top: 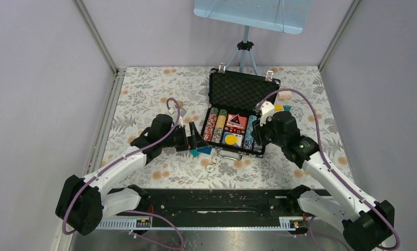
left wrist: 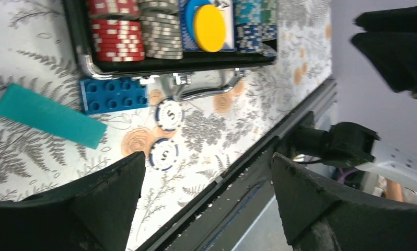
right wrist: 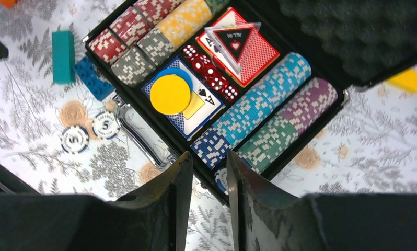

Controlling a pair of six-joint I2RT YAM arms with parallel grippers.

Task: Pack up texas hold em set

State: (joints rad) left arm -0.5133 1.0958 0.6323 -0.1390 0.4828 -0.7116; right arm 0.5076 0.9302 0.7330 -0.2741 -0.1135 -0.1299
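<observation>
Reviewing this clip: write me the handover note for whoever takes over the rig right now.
Left end effector: open, empty, over the table beside the case's near left corner.
Right end effector: jaws narrowly apart above the near right corner of the case; a blue chip shows in the gap, and I cannot tell if it is gripped.
Done: chip rows, dice and yellow disc sit inside; the lid is up.
Left: first loose chip and second loose chip lie on the table by the handle; pack them, then shut the lid.
</observation>
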